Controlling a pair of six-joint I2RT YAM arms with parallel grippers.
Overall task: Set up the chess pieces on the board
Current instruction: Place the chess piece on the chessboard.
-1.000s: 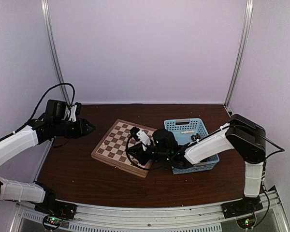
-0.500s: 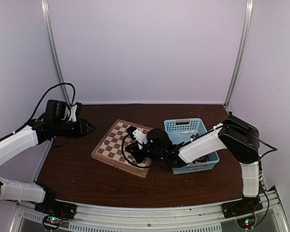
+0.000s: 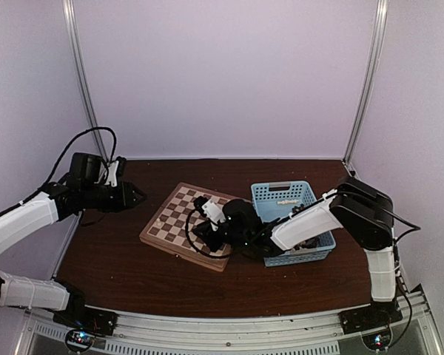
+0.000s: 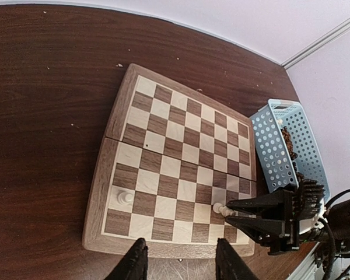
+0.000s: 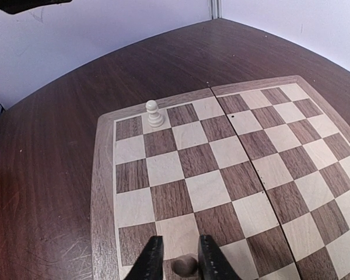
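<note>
On the dark wooden table (image 3: 118, 259), top external view: the board (image 3: 174, 211) lies left of centre, turned at an angle, with a light-blue basket (image 3: 281, 187) just beside its right side. The left gripper (image 3: 137, 197) hangs off the board's left side, well apart from it. The right gripper (image 3: 198, 235) sits low over the board's near right part.

Left wrist view: the left gripper's two fingers (image 4: 134, 265) stand apart with nothing between them, so that hand is open and empty. Two chess pieces stand upright on the board, both in the second row from its near rim. A white pawn (image 4: 124, 197) is at the left end, and a cream piece (image 4: 220, 208) is at the tips of the right gripper. Dark pieces (image 4: 287, 140) lie in the basket.

Right wrist view: the right fingers (image 5: 151, 259) flank the cream piece closely – the jaws are only narrowly parted. A sliver of gap seems to show on one side, but whether the pads grip the piece cannot be told. The white pawn stands well apart at the far end, one square in from the corner.
</note>
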